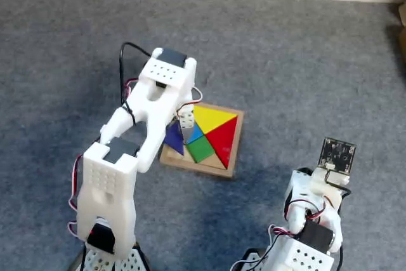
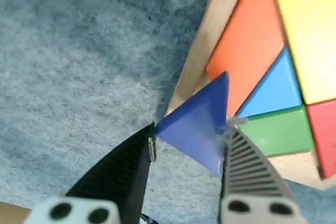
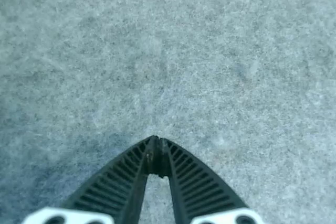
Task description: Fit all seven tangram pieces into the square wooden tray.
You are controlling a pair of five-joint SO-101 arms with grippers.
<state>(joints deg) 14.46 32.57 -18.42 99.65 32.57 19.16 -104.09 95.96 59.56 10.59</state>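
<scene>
left gripper (image 2: pixel 190 139) clamped on dark blue triangle (image 2: pixel 197 124), its point over the wooden tray (image 2: pixel 210 30) rim | tray near the table's middle, holding orange (image 2: pixel 247 40), yellow (image 2: pixel 310 24), light blue (image 2: pixel 275 87), green (image 2: pixel 278 132) and red (image 2: pixel 323 129) pieces | right gripper (image 3: pixel 157 156) fingers together, holding nothing, above grey table (image 3: pixel 157 51), well apart from tray

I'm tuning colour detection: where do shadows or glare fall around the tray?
High view: soft shadow on the carpet beside the tray. Left wrist view: darker shadow on carpet along the rim, faint sheen on the blue triangle in the left gripper.
</scene>
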